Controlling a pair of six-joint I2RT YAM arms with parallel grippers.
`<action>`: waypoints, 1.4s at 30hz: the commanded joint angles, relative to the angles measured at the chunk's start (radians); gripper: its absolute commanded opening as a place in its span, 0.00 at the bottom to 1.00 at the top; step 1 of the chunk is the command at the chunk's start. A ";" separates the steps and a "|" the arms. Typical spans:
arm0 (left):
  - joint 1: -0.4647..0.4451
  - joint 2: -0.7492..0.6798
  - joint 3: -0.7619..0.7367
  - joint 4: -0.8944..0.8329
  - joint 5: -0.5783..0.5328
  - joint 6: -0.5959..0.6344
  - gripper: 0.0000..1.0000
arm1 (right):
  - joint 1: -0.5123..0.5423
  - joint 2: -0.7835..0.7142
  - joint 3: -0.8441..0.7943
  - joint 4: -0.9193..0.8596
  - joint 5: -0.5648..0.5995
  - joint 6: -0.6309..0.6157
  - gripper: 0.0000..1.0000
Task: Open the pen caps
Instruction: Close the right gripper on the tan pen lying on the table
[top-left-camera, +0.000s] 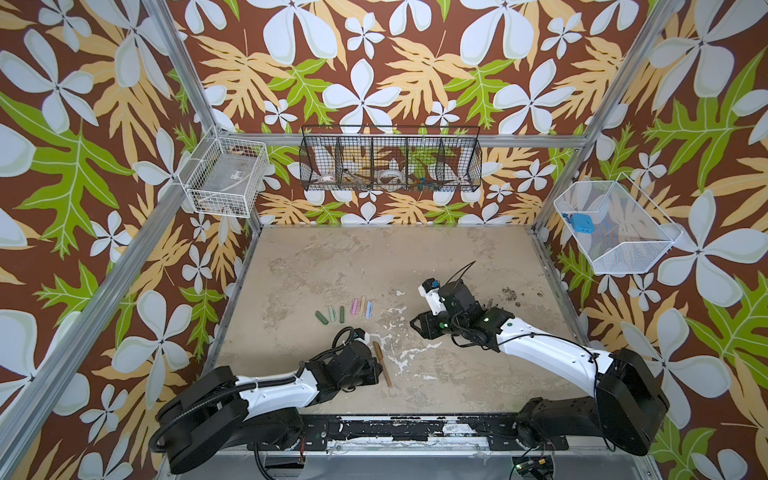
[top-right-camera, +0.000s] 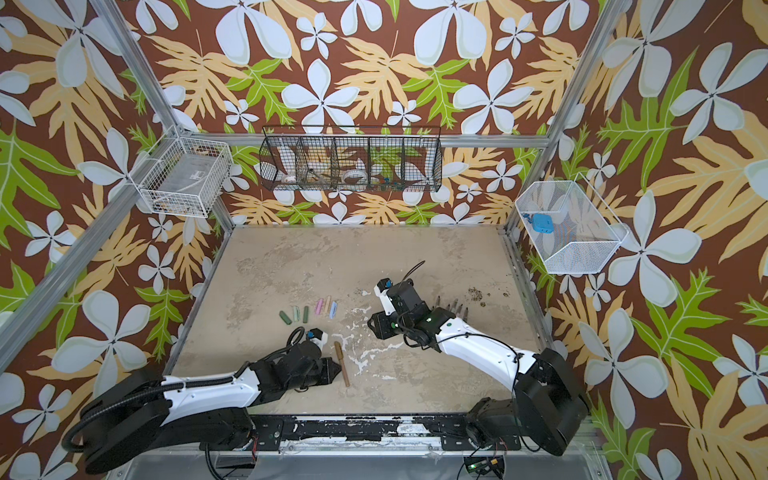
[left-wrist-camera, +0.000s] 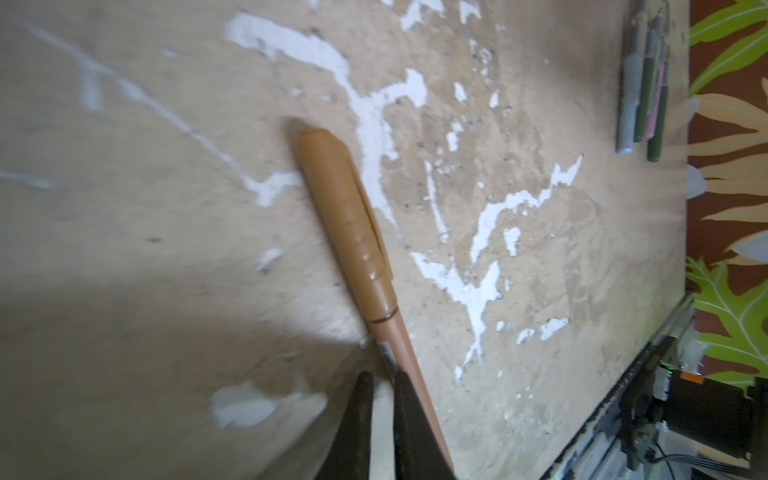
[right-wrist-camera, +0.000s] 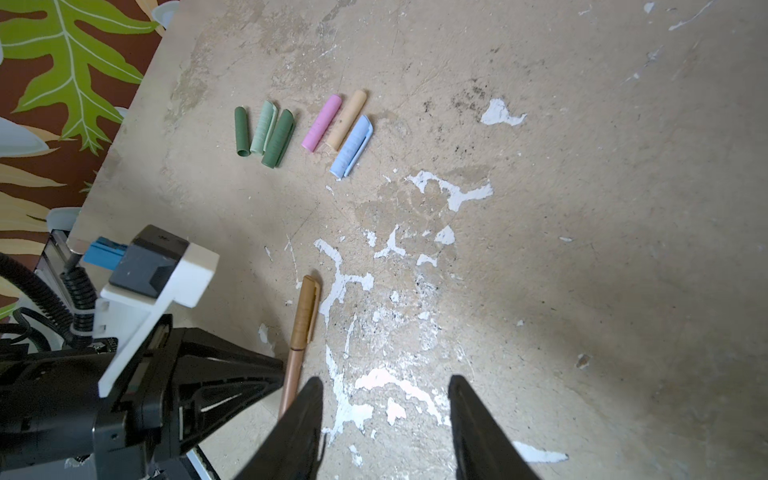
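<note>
Plainly the left pincer (left-wrist-camera: 383, 372) is closed, its two dark fingers (left-wrist-camera: 359, 415) nearly meeting at the barrel of the brown pen (left-wrist-camera: 392, 332); whether they pinch that barrel or only press against it I cannot tell, since one finger hides it in the left wrist view; the pen lies flat on the table (top-left-camera: 415, 257), near the front rail (top-left-camera: 415, 424), and its brown cap (left-wrist-camera: 345, 216) is still seated, pointing toward the back. The right pincer (right-wrist-camera: 385, 379) stands open and empty above bare table, just to the pen's side.

Six loose caps (right-wrist-camera: 322, 122) lie farther back in two tight threes: dark green, sage, dark green; then pink, beige, light blue. By my reckoning the brown cap is the last, and the step in hand is steadying its pen.

The next move, as I judge it, asks the right pincer to cross to the cap, close across it and pull straight along the pen's line while the left holds firm; a slack hold would let the whole pen slide.

Room is good: open table lies between cap and loose caps; the uncapped pen bodies (top-right-camera: 455, 309) lie by the right arm, well apart; only the front rail crowds the pen's tail.
</note>
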 joint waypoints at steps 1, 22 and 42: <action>-0.004 0.038 0.012 0.170 0.072 -0.043 0.14 | 0.001 -0.017 -0.013 -0.025 0.025 0.001 0.49; 0.075 -0.586 0.162 -0.620 -0.320 0.027 0.53 | 0.435 0.359 0.137 -0.080 0.274 0.020 0.38; 0.113 -0.668 0.185 -0.179 -0.126 0.291 0.74 | 0.182 0.140 0.036 -0.015 0.135 -0.018 0.04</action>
